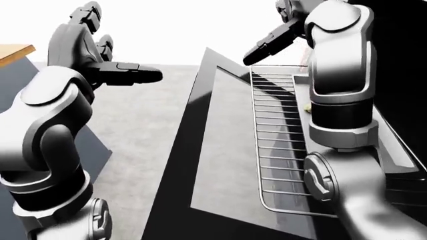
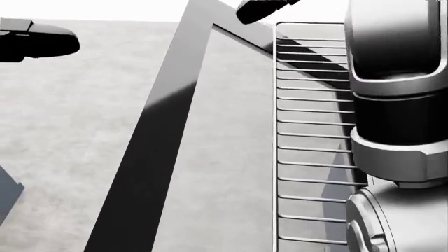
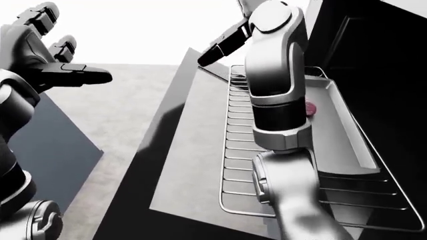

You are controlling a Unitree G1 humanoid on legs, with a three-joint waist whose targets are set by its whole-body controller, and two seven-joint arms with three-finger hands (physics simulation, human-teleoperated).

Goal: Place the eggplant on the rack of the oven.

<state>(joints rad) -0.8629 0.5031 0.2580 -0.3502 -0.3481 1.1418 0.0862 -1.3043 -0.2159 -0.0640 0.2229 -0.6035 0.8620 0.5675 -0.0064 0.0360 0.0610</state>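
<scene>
The purple eggplant (image 3: 310, 108) lies on a grey tray (image 3: 337, 140) that rests on the pulled-out wire rack (image 3: 238, 165) of the oven. Only a sliver of it shows past my right forearm. In the head view the forearm hides it entirely. My right hand (image 3: 224, 44) is raised high above the rack's far end, open, fingers straight, holding nothing. My left hand (image 1: 116, 75) hovers open over the floor at the left, well away from the rack (image 2: 311, 131).
The oven door (image 1: 224, 150) hangs open and lies flat left of the rack. The dark oven cavity (image 3: 394, 75) stands at the right. A dark blue cabinet side (image 3: 53, 145) and a wooden counter corner (image 1: 13, 50) are at the far left, over grey floor.
</scene>
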